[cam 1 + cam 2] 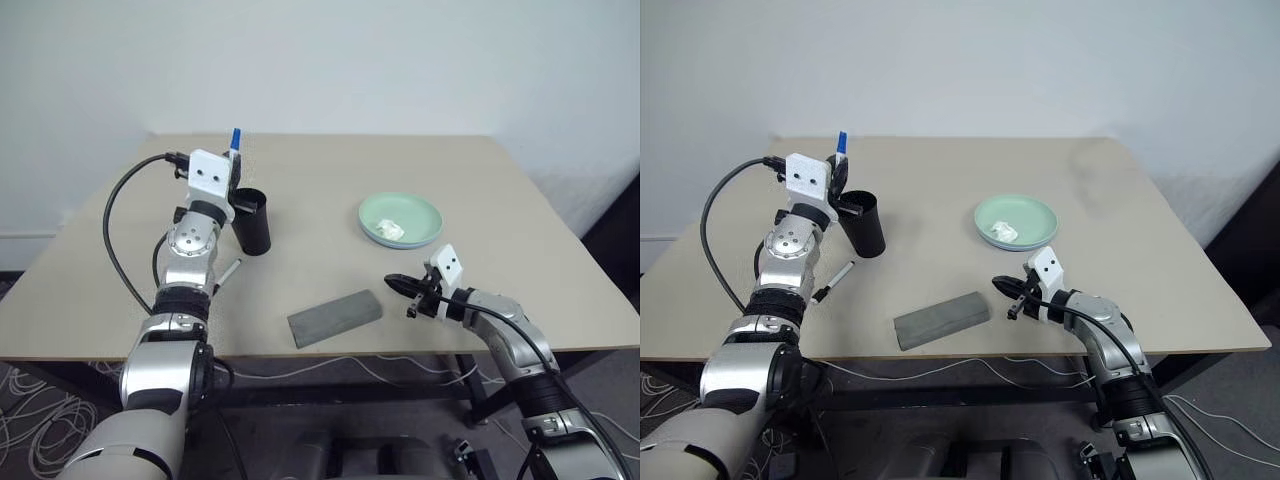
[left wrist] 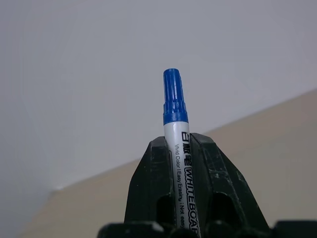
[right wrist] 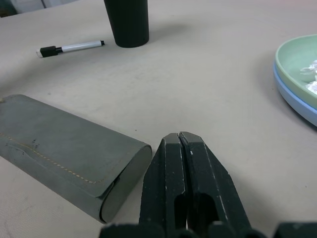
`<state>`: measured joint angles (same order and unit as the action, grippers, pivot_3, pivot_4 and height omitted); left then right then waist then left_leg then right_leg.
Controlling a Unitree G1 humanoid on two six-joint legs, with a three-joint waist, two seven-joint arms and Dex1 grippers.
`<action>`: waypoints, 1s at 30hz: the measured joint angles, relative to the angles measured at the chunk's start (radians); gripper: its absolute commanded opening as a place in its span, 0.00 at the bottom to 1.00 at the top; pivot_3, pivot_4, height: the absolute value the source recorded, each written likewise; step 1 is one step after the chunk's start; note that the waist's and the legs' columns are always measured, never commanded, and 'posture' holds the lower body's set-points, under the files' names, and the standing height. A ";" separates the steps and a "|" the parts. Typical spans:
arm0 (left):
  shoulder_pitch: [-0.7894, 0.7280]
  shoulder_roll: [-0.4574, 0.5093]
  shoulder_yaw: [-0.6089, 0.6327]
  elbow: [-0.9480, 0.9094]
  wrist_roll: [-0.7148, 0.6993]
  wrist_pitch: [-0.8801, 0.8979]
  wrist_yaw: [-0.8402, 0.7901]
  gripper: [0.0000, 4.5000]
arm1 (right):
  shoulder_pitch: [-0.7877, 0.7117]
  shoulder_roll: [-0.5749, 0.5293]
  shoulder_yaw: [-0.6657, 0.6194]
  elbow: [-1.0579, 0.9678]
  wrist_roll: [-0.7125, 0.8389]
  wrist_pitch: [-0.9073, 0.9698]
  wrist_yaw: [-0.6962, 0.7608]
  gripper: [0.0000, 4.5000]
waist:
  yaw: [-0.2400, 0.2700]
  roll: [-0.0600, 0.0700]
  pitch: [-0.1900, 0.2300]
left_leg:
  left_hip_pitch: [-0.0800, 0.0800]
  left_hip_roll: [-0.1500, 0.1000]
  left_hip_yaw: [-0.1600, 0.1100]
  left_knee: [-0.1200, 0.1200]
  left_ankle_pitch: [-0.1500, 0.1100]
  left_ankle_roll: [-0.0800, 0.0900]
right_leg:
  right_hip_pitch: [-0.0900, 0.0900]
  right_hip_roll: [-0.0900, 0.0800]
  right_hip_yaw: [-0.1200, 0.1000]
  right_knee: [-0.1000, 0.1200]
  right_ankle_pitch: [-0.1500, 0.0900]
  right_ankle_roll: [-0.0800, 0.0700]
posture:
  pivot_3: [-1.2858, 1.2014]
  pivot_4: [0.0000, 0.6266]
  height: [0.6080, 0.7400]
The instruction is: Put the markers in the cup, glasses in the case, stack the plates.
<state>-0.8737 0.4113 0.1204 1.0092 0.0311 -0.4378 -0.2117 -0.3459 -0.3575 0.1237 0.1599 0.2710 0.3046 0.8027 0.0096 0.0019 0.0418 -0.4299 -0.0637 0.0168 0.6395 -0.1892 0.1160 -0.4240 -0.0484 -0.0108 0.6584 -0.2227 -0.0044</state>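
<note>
White wall backs the tan table (image 1: 330,170), where the left gripper (image 2: 181,148) clamps the blue-capped marker (image 2: 174,101) above the black cup (image 1: 252,220), the black-capped marker (image 3: 69,48) lies beside it, and the right gripper (image 3: 179,144), pressed together, hovers near the closed grey case (image 1: 335,317) and stacked plates (image 1: 400,220).

My right gripper (image 3: 179,141): both black fingers pressed flat together, nothing between them, hanging just above the beige table (image 3: 208,84). Just beside the fingertips lies the grey case (image 3: 69,153), shut, stitched seam showing, one rounded end towards me. Well beyond it, the black-capped marker (image 3: 69,48) lies flat on the table, near the foot of the black cup (image 3: 127,22). Off to the other side, the mint green plate (image 3: 292,62) sits stacked on the light blue plate (image 3: 297,106), with crumpled white paper (image 3: 312,74) inside.
</note>
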 measured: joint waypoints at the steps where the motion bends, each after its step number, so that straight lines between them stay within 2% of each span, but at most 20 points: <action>1: -0.004 0.000 0.000 0.024 0.001 -0.013 0.002 0.03 | 0.000 0.000 0.000 0.000 0.000 0.000 -0.001 0.00 | 0.000 0.000 0.000 | 0.000 0.000 0.000 0.000 0.000 0.000 | 0.000 0.000 0.000 0.000 0.000 0.000 | 0.52 0.00 1.00; 12: -0.018 -0.006 0.001 0.082 -0.004 -0.066 0.003 0.86 | 0.007 -0.001 0.000 0.000 0.000 0.000 -0.014 0.00 | 0.000 -0.001 0.000 | 0.000 0.000 0.000 0.002 -0.001 0.001 | 0.001 0.000 0.000 0.001 0.001 0.001 | 0.52 0.00 1.00; 20: -0.026 -0.010 0.002 0.082 -0.011 -0.075 -0.004 0.86 | 0.007 0.000 0.000 0.000 0.000 0.000 -0.014 0.00 | 0.000 -0.001 0.000 | 0.000 0.000 0.000 0.003 -0.001 0.001 | 0.001 0.000 -0.001 0.001 0.001 0.001 | 0.52 0.00 1.00; 23: -0.026 -0.016 0.017 0.059 -0.053 -0.060 -0.061 0.86 | 0.006 0.001 0.000 0.000 0.000 -0.001 -0.014 0.00 | 0.000 -0.001 0.000 | 0.000 0.000 0.000 0.003 -0.001 0.001 | 0.001 0.000 -0.001 0.001 0.001 0.001 | 0.52 0.00 1.00; 25: -0.026 -0.016 0.035 0.008 -0.112 -0.018 -0.143 0.86 | 0.005 0.001 0.001 0.000 -0.001 -0.001 -0.014 0.00 | 0.000 -0.001 0.000 | -0.001 0.000 0.000 0.003 -0.001 0.001 | 0.001 0.000 -0.001 0.001 0.001 0.001 | 0.52 0.00 1.00; 30: 0.046 0.034 0.083 -0.291 -0.301 0.246 -0.365 0.86 | 0.003 0.003 0.004 0.000 -0.002 -0.001 -0.015 0.00 | -0.014 -0.001 0.000 | -0.001 0.000 0.000 0.002 -0.001 0.001 | 0.000 0.000 0.000 0.001 0.001 0.001 | 0.52 0.00 1.00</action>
<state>-0.8277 0.4455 0.2029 0.7178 -0.2701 -0.1916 -0.5771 -0.3429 -0.3543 0.1277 0.1599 0.2694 0.3032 0.7880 -0.0045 0.0011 0.0415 -0.4304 -0.0633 0.0166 0.6420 -0.1897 0.1168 -0.4235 -0.0483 -0.0104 0.6592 -0.2220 -0.0034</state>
